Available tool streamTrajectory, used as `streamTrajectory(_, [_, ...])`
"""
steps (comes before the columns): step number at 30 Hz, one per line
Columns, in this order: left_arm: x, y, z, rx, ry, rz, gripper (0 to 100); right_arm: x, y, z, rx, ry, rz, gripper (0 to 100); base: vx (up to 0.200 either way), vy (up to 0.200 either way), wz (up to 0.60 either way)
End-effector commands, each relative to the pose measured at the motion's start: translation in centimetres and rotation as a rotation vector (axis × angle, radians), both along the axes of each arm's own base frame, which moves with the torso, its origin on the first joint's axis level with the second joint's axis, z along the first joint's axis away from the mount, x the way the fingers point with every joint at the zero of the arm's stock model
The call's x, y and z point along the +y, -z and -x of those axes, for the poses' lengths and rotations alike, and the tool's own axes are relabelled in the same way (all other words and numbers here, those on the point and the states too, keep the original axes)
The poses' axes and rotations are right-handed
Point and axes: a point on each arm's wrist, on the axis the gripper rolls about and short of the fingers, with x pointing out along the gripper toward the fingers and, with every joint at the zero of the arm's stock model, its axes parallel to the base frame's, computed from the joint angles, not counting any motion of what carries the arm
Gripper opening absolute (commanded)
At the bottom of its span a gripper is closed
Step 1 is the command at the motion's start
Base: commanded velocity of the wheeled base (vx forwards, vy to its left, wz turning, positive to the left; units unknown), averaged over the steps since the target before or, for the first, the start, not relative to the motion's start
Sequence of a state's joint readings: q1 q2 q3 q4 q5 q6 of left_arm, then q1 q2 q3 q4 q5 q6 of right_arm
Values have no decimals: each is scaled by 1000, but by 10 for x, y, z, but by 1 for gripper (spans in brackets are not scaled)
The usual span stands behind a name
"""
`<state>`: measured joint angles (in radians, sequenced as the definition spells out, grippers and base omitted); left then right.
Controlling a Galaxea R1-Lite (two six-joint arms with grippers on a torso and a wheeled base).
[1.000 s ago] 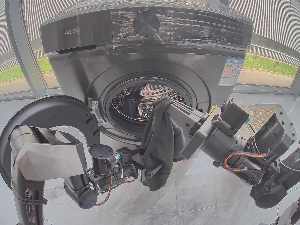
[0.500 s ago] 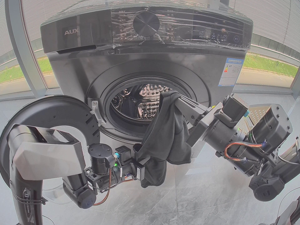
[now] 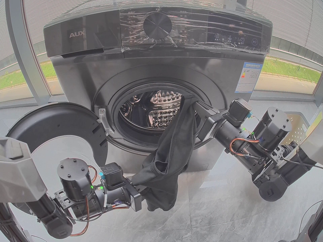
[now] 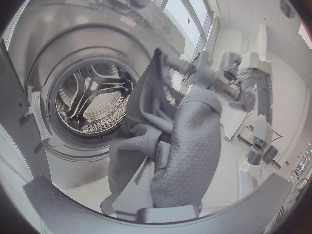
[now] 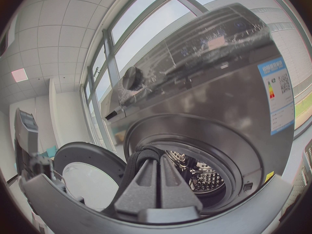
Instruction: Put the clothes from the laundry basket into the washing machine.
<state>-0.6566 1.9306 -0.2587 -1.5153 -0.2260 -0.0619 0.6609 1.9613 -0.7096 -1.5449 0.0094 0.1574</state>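
At three o'clock on the washing machine [image 3: 188, 68] opening, the right end effector [image 3: 193, 102] pinches the dark garment [image 3: 171, 152] — soft, light, limp. The left end effector [image 3: 139, 189] pinches its sagging lower end; bunched folds likely hold best.

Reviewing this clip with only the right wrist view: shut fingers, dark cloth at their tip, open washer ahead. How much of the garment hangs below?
Observer: Most of it. The dark garment drapes from the right gripper, at the opening's right rim, down outside the washing machine.
Operator: Is the left arm involved?
Observer: Yes. The left gripper holds the garment's lower end, low in front of the machine.
Operator: Is it bunched there?
Observer: Yes, the left wrist view shows grey fabric heaped over that gripper.
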Motion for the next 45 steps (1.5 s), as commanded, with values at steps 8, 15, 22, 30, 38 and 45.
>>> streamTrajectory(8, [10, -39, 21, -114, 26, 89, 0, -3, 48, 2, 143, 6, 111, 0, 0, 0, 0])
streamTrajectory(15, [14, -44, 12, -139, -16, 104, 0, -10, 61, 17, 200, -6, 158, 0, 0, 0, 0])
streamTrajectory(22, [22, -48, 3, -154, -62, 114, 0, -21, 67, 44, 253, -47, 211, 0, 0, 0, 0])
streamTrajectory(30, [22, -50, 3, -162, -65, 116, 0, -23, 68, 58, 267, -88, 231, 100, 0, 0, 0])
streamTrajectory(38, [25, -60, 6, -195, -69, 143, 0, -61, 81, 108, 341, -164, 366, 100, 0, 0, 0])
streamTrajectory(45, [31, -64, 13, -210, -114, 145, 0, -80, 84, 108, 373, -96, 381, 100, 0, 0, 0])
